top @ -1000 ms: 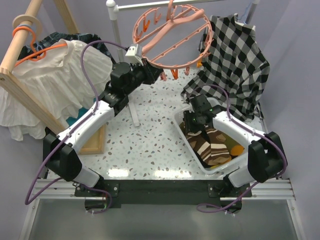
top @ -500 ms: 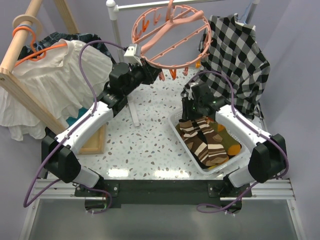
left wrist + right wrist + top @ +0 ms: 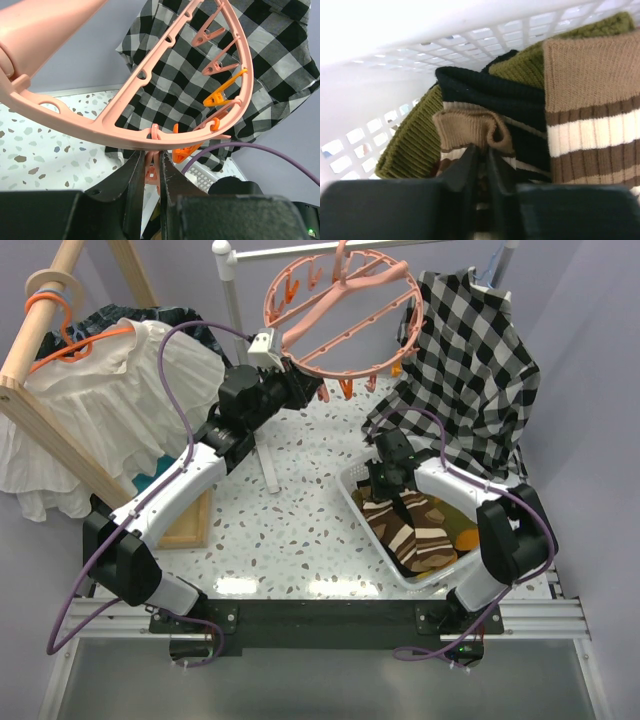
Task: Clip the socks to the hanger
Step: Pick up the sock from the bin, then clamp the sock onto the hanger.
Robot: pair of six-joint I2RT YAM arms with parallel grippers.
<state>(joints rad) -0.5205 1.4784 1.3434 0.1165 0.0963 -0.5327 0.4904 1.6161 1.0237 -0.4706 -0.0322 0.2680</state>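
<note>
White perforated plastic basket (image 3: 470,45): brown cream-striped knit socks (image 3: 590,115), olive ribbed sock (image 3: 410,145) and black sock (image 3: 490,95) are contained. Right gripper (image 3: 482,152) is lowered into the basket and pinched on one brown sock's folded cuff. Left gripper (image 3: 152,162) is raised and clamped on a small salmon clip (image 3: 150,174) under the salmon-pink round plastic hanger (image 3: 100,125).

The hanger (image 3: 345,292), a salmon-pink round ring with spokes and small dangling clips, hangs tilted at the back. The socks (image 3: 412,525) lie heaped in a white basket (image 3: 418,584): 2 brown-striped ones on top, olive and black beneath.
</note>
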